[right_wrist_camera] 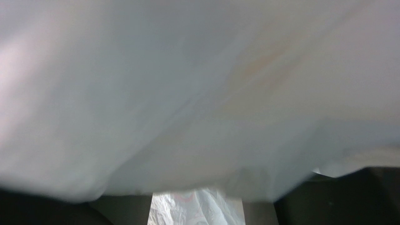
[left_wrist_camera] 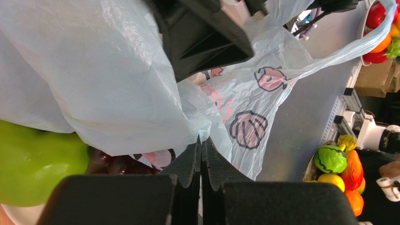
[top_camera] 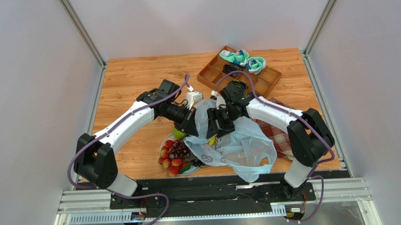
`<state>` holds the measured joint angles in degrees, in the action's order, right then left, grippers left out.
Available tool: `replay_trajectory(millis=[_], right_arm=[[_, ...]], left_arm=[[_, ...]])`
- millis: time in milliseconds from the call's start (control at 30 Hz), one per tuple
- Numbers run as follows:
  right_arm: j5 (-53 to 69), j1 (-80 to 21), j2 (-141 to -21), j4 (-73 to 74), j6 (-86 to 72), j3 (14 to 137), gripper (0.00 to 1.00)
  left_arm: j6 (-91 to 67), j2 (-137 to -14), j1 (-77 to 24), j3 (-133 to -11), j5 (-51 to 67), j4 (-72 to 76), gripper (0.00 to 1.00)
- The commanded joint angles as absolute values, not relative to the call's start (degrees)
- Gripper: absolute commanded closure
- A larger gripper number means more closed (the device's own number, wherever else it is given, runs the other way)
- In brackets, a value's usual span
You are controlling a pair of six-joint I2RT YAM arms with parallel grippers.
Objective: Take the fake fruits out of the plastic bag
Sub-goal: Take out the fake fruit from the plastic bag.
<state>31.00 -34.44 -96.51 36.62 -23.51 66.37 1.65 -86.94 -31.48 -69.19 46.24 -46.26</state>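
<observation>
A wooden table (top_camera: 132,80) sits between plain white walls, with aluminium posts (top_camera: 80,28) at the far corners and a metal rail (top_camera: 213,195) carrying the arm bases at the near edge. At the far right stands a wooden tray (top_camera: 271,82) holding rolled socks (top_camera: 242,58), and a plaid cloth (top_camera: 277,134) lies under the right arm. The bag (top_camera: 241,146) sprawls mid-table, its left edge touching a plate (top_camera: 189,171). On the plate are red fruits (top_camera: 171,158), grapes (top_camera: 186,151) and a green apple (top_camera: 178,132). The left gripper (left_wrist_camera: 202,144) is pinched tight on a fold of bag film just above the plate. The right gripper (top_camera: 218,128) is at the bag's mouth with its jaws apart. Film is draped across its camera, and whether it grips anything cannot be told. A bit of yellow (top_camera: 211,141) shows just below it.
</observation>
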Motion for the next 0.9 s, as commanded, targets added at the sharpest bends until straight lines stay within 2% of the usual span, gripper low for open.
replay_trajectory(millis=[0,167,300,400,467,600,700,867], right_arm=[[32.3,-33.0,-87.6,37.0,-21.2,66.5,0.34],[34.8,-33.0,-83.7,36.6,-21.7,63.1,0.36],[35.5,-33.3,-88.9,36.1,-22.6,63.1,0.5],[35.5,-34.1,-90.8,34.8,-24.4,62.8,0.56],[35.1,-35.2,-91.5,34.8,-24.6,63.5,0.55],[32.8,-35.3,-92.7,35.5,-24.9,63.9,0.44],[31.6,-35.2,-93.4,35.0,-25.5,63.8,0.39],[30.8,-35.2,-97.6,34.5,-27.0,64.7,0.37]], left_arm=[[2.0,-87.5,-31.7,-69.5,46.3,-45.3,1.0],[1.3,-87.6,-31.7,-70.3,44.5,-44.9,1.0],[0.3,-88.4,-31.7,-72.6,45.9,-45.1,1.0],[-1.3,-89.6,-31.7,-74.0,47.8,-45.2,1.0],[-2.6,-90.3,-31.7,-74.2,48.7,-44.2,1.0],[-2.7,-90.2,-31.7,-73.8,48.7,-43.6,1.0],[-2.5,-89.7,-31.7,-73.3,49.3,-43.6,1.0],[-2.2,-89.5,-31.7,-72.8,50.6,-43.7,1.0]])
